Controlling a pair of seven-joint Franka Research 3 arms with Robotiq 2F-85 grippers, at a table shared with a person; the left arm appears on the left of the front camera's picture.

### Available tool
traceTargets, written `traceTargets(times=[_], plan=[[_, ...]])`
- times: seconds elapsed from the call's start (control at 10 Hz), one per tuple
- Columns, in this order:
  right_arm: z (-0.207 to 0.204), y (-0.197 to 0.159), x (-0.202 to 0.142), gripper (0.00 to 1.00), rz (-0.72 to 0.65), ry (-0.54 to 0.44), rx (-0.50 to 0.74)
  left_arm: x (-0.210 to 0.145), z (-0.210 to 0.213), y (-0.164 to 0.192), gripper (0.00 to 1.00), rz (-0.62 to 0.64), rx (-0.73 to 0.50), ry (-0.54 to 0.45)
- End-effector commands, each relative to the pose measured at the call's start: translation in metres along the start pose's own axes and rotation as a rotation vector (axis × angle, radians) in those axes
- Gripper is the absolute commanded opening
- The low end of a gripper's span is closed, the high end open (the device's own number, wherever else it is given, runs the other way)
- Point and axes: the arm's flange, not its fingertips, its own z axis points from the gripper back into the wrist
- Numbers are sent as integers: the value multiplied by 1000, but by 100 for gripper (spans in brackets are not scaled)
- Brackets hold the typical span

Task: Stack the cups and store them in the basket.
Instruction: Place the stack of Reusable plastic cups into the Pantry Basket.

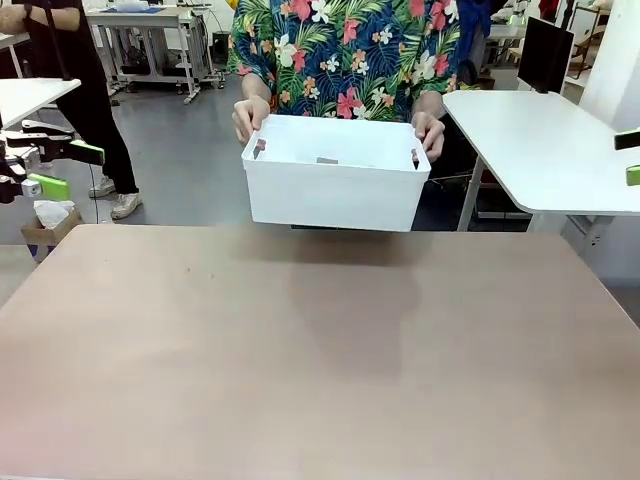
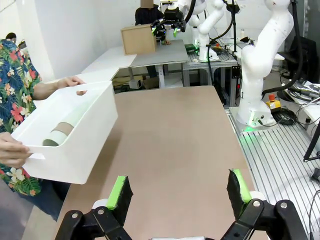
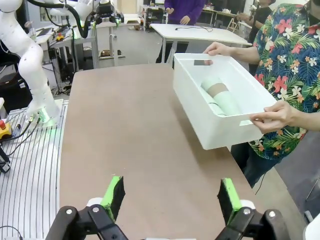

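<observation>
A person in a flowered shirt holds the white basket (image 1: 335, 195) by both short ends, lifted just above the table's far edge. Inside it a stack of cups (image 3: 223, 98) lies on its side, pale mint green with one brown-taupe band showing; from the left wrist the cups (image 2: 64, 129) sit low in the basket (image 2: 85, 145). The front view hides them behind the wall. My left gripper (image 1: 65, 170) hangs open at the far left, off the table, nothing between its fingers (image 2: 120, 192). My right gripper (image 1: 632, 158) is open at the far right edge, well away from the basket (image 3: 200, 115).
The brown tabletop (image 1: 320, 350) stretches bare in front of me. A white side table (image 1: 550, 150) stands at the back right. Another person in black (image 1: 85, 90) stands at the back left beside a small cardboard box (image 1: 45, 225) on the floor.
</observation>
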Motion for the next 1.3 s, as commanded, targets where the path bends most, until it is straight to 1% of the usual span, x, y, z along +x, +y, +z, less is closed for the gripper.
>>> traceTargets(times=[0.0, 1.2], plan=[[0, 0, 3, 100, 8, -19, -2, 3, 0, -1, 100, 6, 2, -5], [0, 0, 3, 100, 8, -19, -2, 3, 0, -1, 100, 6, 2, -5]])
